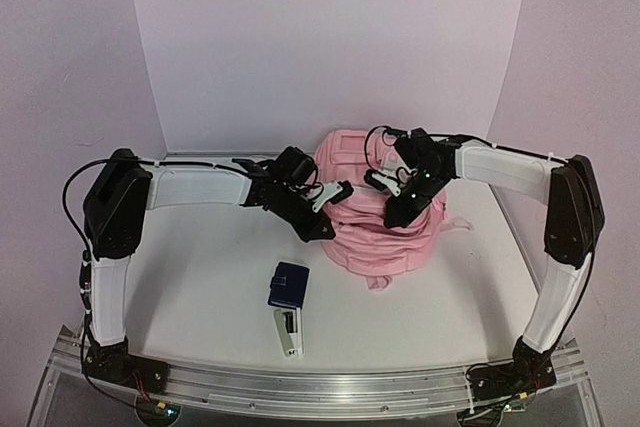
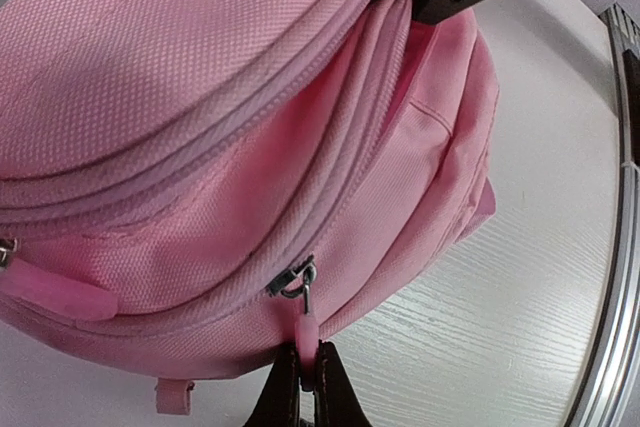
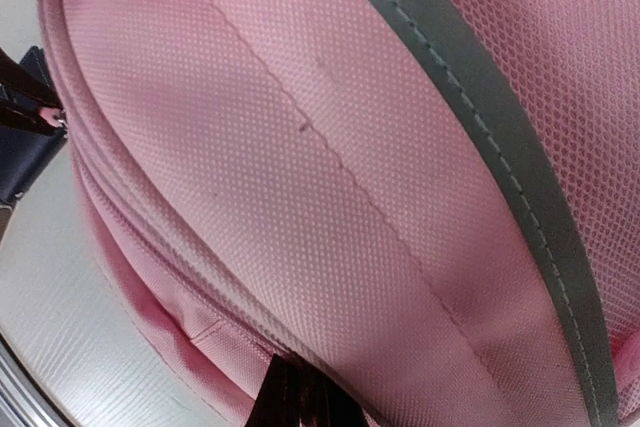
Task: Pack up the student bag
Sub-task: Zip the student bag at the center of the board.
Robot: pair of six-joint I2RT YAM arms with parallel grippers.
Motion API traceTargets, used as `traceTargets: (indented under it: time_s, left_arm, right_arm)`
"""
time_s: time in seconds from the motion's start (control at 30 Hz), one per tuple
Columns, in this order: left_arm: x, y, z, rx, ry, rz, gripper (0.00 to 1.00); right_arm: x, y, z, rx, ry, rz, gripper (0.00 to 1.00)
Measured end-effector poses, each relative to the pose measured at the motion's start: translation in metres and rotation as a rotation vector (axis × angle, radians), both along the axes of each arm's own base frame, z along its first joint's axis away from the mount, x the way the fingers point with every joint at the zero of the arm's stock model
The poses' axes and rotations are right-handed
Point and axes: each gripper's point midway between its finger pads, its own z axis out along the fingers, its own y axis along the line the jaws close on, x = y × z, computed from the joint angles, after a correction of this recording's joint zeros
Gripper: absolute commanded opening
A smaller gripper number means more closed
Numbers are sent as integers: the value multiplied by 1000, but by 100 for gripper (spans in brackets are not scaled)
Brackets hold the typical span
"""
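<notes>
The pink student bag (image 1: 385, 222) lies on the white table, right of centre. My left gripper (image 1: 338, 193) is at its left side, shut on a pink zipper pull (image 2: 306, 337) that hangs from a metal slider (image 2: 290, 279) on a closed zip pocket; in the left wrist view the gripper (image 2: 307, 367) sits at the bottom. My right gripper (image 1: 400, 209) rests on top of the bag. In the right wrist view its gripper (image 3: 300, 399) is closed, pressing against bag fabric (image 3: 330, 197) beside a zip seam. A grey strap (image 3: 480, 117) crosses the bag.
A dark blue box (image 1: 288, 285) and a white oblong item (image 1: 288, 332) lie on the table in front of the bag's left side. White walls stand behind and at the sides. A metal rail (image 1: 320, 387) runs along the near edge.
</notes>
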Motion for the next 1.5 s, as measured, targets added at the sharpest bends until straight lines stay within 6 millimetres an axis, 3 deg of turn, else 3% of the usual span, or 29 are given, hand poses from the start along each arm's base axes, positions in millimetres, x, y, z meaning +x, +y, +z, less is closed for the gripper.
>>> traceTargets:
  time_s: [0.1, 0.2, 0.33, 0.47, 0.6, 0.67, 0.93, 1.27, 1.5]
  left_arm:
    - [4, 4, -2, -20, 31, 25, 0]
    - [6, 13, -7, -27, 61, 50, 0]
    - [13, 21, -3, -44, 73, 80, 0]
    - [18, 24, -1, -49, 76, 94, 0]
    - [17, 24, -1, -48, 78, 94, 0]
    - [16, 24, -1, -48, 78, 92, 0]
    - [9, 18, -2, -45, 77, 74, 0]
    - [-1, 3, 7, -31, 54, 48, 0]
    - [-17, -37, 13, -40, 31, -16, 0]
  right_arm:
    - [-4, 6, 3, 54, 40, -19, 53]
    - [-11, 10, 11, 121, 84, -36, 69]
    - [-9, -11, 37, 222, 99, -119, 75]
    - [11, -59, 61, 298, 60, -267, 77]
    - [19, -102, 48, 321, 96, -404, 77]
    - [11, -107, 31, 313, 152, -425, 76]
    - [-13, -82, -28, 384, 432, -413, 64]
    - [-14, -57, -17, 513, 519, -432, 59]
    - [-17, -34, -17, 528, 532, -409, 59]
